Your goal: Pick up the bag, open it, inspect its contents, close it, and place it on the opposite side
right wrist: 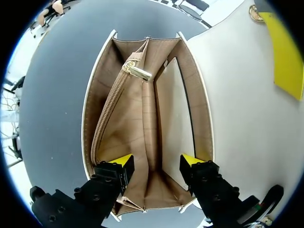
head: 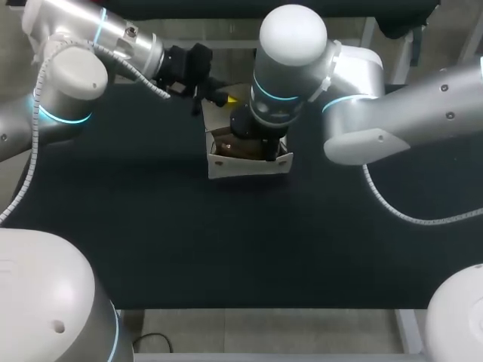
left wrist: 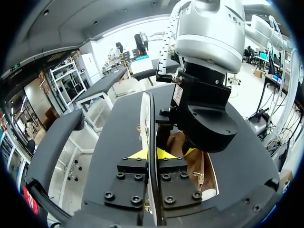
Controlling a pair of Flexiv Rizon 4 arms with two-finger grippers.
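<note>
Right tool (right wrist: 157,161) wide inside upright bag (head: 245,166), mouth up, long axis side-to-side, left tool (left wrist: 153,153) pinching flap (left wrist: 146,118)

We see a white handbag (head: 249,164) standing upright near the middle of our black table (head: 151,226), with its mouth open upward. Its white flap (right wrist: 237,104) is lifted on edge, away from the opening. The tan lining holds a central zipped pocket with a gold zipper pull (right wrist: 137,71).
</note>
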